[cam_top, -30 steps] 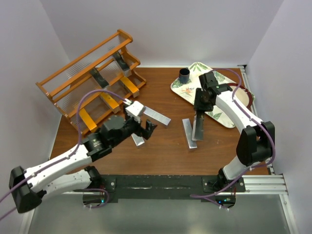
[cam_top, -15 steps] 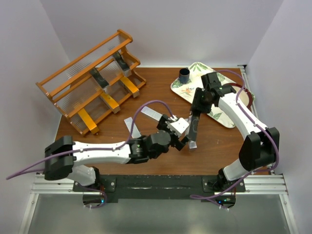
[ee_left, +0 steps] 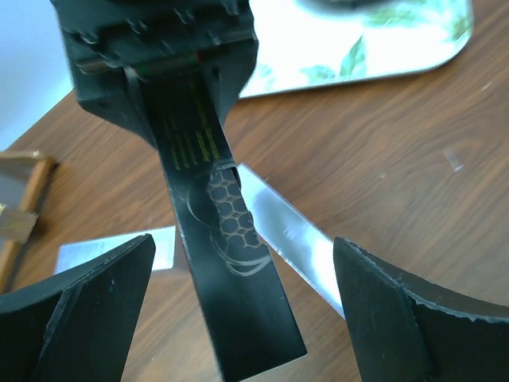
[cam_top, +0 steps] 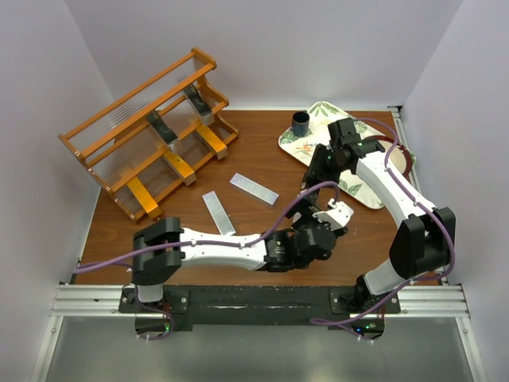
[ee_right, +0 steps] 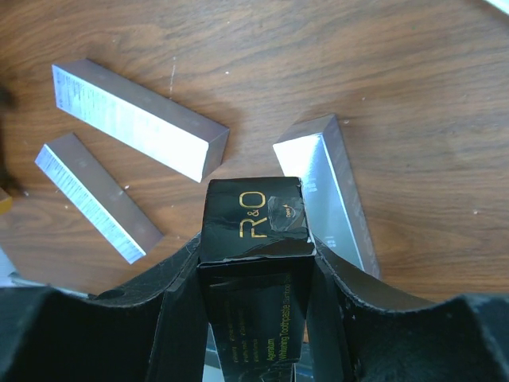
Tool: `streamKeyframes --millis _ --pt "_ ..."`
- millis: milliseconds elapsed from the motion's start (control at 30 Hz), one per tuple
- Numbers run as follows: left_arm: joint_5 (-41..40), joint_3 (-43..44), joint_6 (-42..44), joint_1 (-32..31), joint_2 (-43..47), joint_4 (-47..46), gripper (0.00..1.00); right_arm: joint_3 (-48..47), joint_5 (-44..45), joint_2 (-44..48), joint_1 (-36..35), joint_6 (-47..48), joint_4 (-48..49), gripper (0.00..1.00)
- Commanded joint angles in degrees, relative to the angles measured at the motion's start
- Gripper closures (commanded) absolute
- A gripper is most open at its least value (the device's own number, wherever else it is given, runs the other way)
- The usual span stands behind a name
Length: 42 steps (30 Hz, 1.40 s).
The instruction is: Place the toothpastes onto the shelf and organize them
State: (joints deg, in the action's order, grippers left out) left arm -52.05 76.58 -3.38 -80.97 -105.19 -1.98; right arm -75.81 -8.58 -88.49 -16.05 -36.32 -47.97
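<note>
My right gripper [cam_top: 320,169] [ee_right: 254,239] is shut on a black toothpaste carton [ee_right: 253,213] and holds it on end above the table. My left gripper [cam_top: 324,211] [ee_left: 246,318] is open, one finger on each side of that black carton's lower end [ee_left: 231,270], not touching it. Three silver cartons lie flat on the table [ee_right: 135,119] [ee_right: 95,195] [ee_right: 330,191]; two show in the top view [cam_top: 254,189] [cam_top: 216,212]. The orange-brown shelf [cam_top: 95,131] stands at the back left with orange-gold cartons [cam_top: 181,169] and darker ones [cam_top: 163,127] on its tiers.
A floral white tray [cam_top: 366,195] lies at the back right with a small dark cup [cam_top: 301,123] on it. My left arm [cam_top: 231,247] stretches across the front of the table. White walls close in on the left, back and right.
My left arm has swung from the shelf side across to the right and now sits open under my right gripper. My right gripper has kept hold of the black carton, raising it slightly.
</note>
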Motion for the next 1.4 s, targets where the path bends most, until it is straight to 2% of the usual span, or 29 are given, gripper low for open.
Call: streamKeyframes --millis 0,167,300,733,867,1067,1167,1200,1267,1300,1367 --pt "-10.9 5.7 -1.2 -1.1 -3.3 8.6 0.0 -0.8 -3.8 0.4 0.3 -1.6 1.8 0.78" --pt "-14.1 8.9 -1.1 -1.6 -6.2 12.0 0.02 -0.3 -4.6 0.4 0.4 -1.6 2.4 0.78" --pt "-17.6 9.6 -0.2 -2.7 -7.7 12.8 0.12 -0.4 -4.7 0.4 0.3 -1.7 2.4 0.78" --pt "-20.2 11.4 0.5 -3.9 -10.8 14.4 0.46 0.2 -5.8 0.2 0.3 -2.4 3.7 0.77" --pt "-21.6 11.5 0.7 -3.9 -11.0 14.5 0.52 0.3 -5.9 0.0 0.5 -2.7 3.8 0.75" --pt "-22.7 11.4 0.7 -3.9 -10.7 15.2 0.7 0.8 -8.2 -0.3 0.7 -3.3 5.1 0.59" --pt "-23.0 10.8 0.6 -3.9 -9.9 15.2 0.77 1.1 -9.1 -0.3 0.8 -3.5 5.9 0.46" --pt "-23.1 10.5 0.6 -3.8 -9.6 15.2 0.79 1.2 -9.2 -0.4 0.8 -3.4 6.0 0.39" --pt "-22.9 10.2 0.5 -3.8 -8.6 15.3 0.83 1.3 -9.4 -0.3 0.8 -3.5 6.3 0.32" --pt "-22.8 9.7 0.1 -3.8 -8.2 15.4 0.85 1.4 -9.4 -0.2 0.8 -3.4 6.4 0.25" --pt "-22.3 9.1 -0.3 -3.8 -6.9 15.9 0.87 1.4 -9.5 0.1 0.8 -3.4 6.9 0.18"
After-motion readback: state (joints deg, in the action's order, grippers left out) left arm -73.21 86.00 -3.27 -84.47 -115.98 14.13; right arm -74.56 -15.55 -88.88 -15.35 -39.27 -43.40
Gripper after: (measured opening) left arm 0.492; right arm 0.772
